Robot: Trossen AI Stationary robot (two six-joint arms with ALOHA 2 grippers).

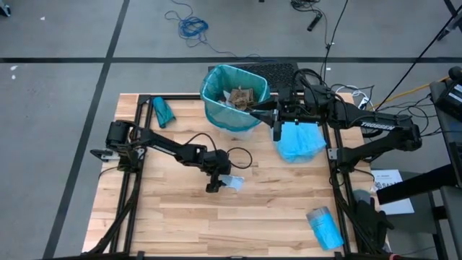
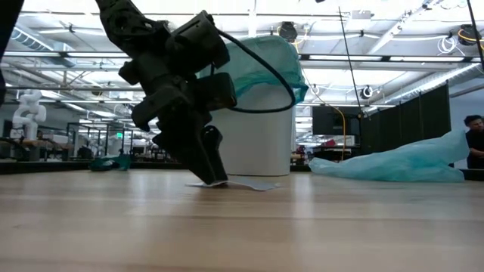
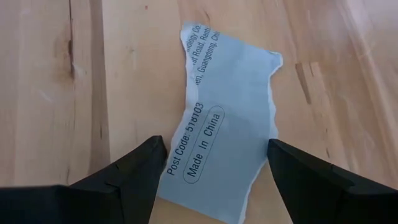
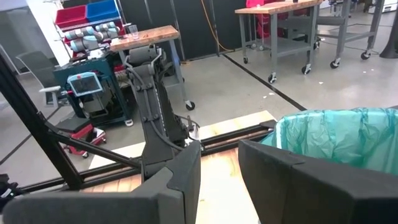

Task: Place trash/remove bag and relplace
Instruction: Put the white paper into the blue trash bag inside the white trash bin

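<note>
A pale blue scrap [image 3: 224,118] printed "Made in China" lies flat on the wooden table [image 1: 180,224] near its middle. It also shows in the high view [image 1: 234,182] and the low view [image 2: 253,183]. My left gripper [image 3: 214,171] slants down over it, open, one finger on each side of the scrap's near end [image 1: 215,185], its tips low at the table [image 2: 213,178]. Whether they touch the scrap I cannot tell. A white bin [image 2: 253,143] lined with a teal bag [image 1: 216,79] holds brown paper wads [image 1: 240,96]. My right gripper [image 4: 219,162] hovers level beside the bin's rim [image 1: 271,115], slightly open and empty.
A loose pale blue bag [image 1: 299,141] lies heaped right of the bin. A rolled teal bag [image 1: 162,112] lies at the far left, and a blue packet [image 1: 323,227] at the near right. Black frame rails [image 1: 137,166] run along the table's sides.
</note>
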